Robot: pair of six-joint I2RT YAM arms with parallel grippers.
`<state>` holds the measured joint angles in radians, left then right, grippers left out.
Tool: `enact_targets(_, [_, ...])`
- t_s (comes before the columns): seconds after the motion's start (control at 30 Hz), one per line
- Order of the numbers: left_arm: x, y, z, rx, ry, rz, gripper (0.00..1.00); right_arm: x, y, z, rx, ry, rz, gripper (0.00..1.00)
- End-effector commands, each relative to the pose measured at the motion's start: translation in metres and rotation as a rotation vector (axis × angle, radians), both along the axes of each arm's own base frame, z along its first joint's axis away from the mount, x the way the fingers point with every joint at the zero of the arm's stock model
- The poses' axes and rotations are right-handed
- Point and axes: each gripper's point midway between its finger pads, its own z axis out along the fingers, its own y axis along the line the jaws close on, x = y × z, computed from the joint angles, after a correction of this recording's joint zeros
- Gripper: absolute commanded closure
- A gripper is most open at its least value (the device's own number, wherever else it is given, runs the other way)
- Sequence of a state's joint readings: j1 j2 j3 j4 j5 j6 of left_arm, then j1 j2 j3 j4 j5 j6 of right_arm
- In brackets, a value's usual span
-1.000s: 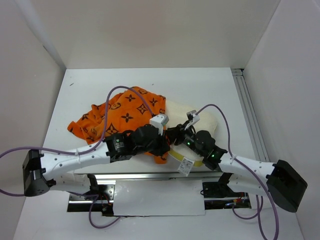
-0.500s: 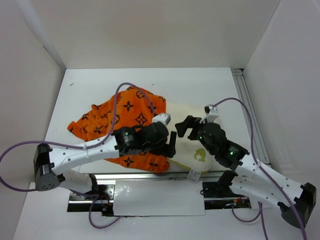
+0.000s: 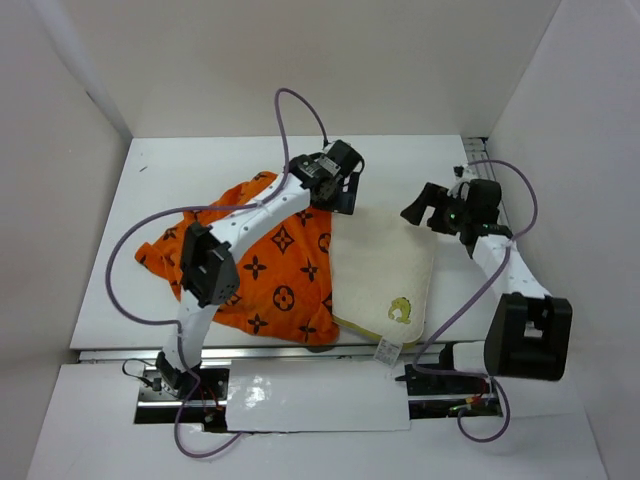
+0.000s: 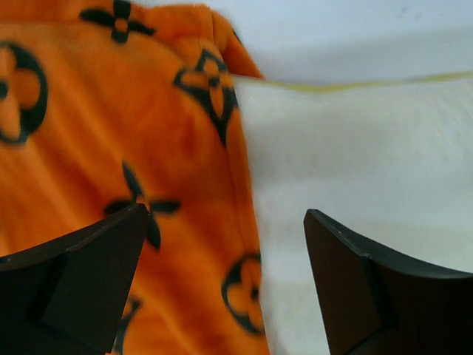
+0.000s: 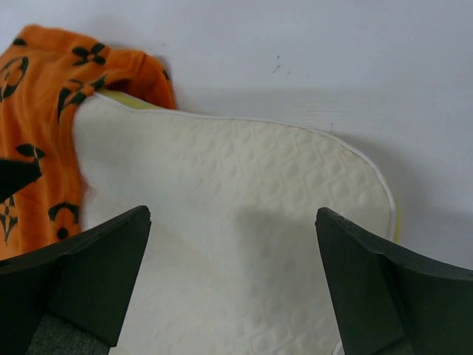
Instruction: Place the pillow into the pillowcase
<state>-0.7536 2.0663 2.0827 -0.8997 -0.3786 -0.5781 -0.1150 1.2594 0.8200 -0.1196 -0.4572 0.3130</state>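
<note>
The cream pillow (image 3: 385, 272) lies flat at centre right of the table, a small yellow emblem near its front corner. Spread on its left is the orange pillowcase (image 3: 255, 262) with dark motifs, its right edge meeting the pillow's left edge. My left gripper (image 3: 346, 193) hangs open above the far end of that seam, with pillowcase (image 4: 111, 133) under one finger and pillow (image 4: 355, 148) under the other. My right gripper (image 3: 419, 208) is open over the pillow's far right corner, holding nothing. In the right wrist view the pillow (image 5: 244, 214) fills the space between the fingers, pillowcase (image 5: 44, 81) at left.
A metal rail (image 3: 497, 225) runs along the table's right side. White walls close in the back and both sides. A white tag (image 3: 383, 349) hangs from the pillow at the table's front edge. Purple cables loop above both arms.
Both arms have swung from the table's front edge to its far side. Both grippers have opened, and the pillow now lies flat beside the pillowcase.
</note>
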Motion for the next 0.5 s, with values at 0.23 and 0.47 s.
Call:
enact_targets(0.23, [0.061,0.023,-0.042,0.159,0.004,-0.006,0.06,0.055,0.028,0.028,-0.351,-0.238,0.292,0.0])
enact_targets(0.47, [0.063,0.026,-0.074,0.174,0.059,-0.067,0.45,0.054,0.056,-0.003,-0.364,-0.306,0.583,0.0])
